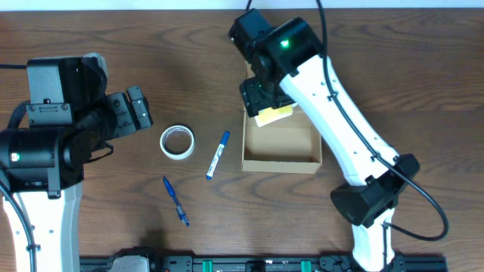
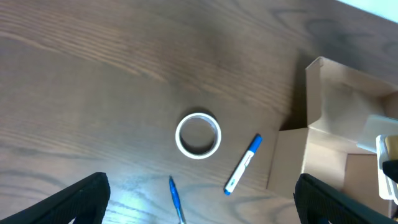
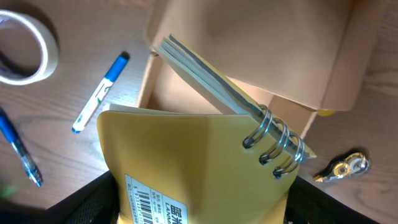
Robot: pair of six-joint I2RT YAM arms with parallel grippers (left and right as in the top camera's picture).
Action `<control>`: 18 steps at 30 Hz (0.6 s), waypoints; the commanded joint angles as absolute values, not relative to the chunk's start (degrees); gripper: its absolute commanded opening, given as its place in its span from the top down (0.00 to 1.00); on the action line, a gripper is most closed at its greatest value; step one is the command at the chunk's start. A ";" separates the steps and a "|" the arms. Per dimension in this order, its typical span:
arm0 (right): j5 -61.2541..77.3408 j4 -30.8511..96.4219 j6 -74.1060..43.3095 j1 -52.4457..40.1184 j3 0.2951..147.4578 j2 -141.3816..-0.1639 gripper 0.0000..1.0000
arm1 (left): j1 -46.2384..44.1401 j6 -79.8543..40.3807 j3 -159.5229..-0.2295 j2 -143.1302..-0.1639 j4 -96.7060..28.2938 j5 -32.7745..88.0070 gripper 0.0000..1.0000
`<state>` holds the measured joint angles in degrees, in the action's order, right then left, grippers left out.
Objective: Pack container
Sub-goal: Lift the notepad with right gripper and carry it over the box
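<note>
The container (image 1: 280, 165) is a tan cardboard box, open, at the table's middle. Its flap lid stands up at the far side in the right wrist view (image 3: 249, 37). My right gripper (image 1: 261, 98) is part open around a yellow spiral notebook (image 1: 274, 113) and holds it tilted over the box's far end. In the right wrist view the notebook (image 3: 186, 149) fills the space between the fingers (image 3: 199, 208), with its wire rings to the right. My left gripper (image 1: 134, 112) is open and empty, left of the box, which shows in its view (image 2: 323, 155).
A white tape roll (image 1: 177, 142), a blue-and-white marker (image 1: 218, 155) and a blue pen (image 1: 175, 201) lie left of the box. A small metal and yellow object (image 3: 341, 167) lies on the table beyond the box's right side.
</note>
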<state>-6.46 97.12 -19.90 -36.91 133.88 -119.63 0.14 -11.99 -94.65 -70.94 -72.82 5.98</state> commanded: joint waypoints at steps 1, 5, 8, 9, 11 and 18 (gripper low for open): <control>-7.49 97.32 -17.87 -38.02 134.21 -118.56 0.24 | -0.03 -11.75 -95.48 -70.76 -73.69 3.81 0.05; -7.51 97.32 -13.37 -37.45 132.07 -118.56 0.22 | -0.03 -11.77 -95.48 -70.76 -73.67 3.81 0.05; -7.57 97.32 -7.99 -37.43 130.41 -118.56 0.24 | -0.03 -11.77 -95.48 -70.76 -73.47 3.81 0.05; -7.97 97.32 -6.11 -37.41 129.75 -118.56 0.25 | -0.03 -11.75 -95.48 -70.76 -73.49 3.79 0.05; -10.66 97.30 0.08 -37.34 126.65 -118.56 0.26 | -0.03 -11.77 -95.48 -70.76 -73.71 2.72 0.05; -1.32 96.44 15.31 -36.12 121.80 -118.56 0.24 | -0.03 -11.57 -95.48 -70.76 -74.24 -0.49 0.05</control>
<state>-5.26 96.66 6.83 -37.01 122.30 -119.61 0.14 -11.97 -94.65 -70.94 -74.11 1.85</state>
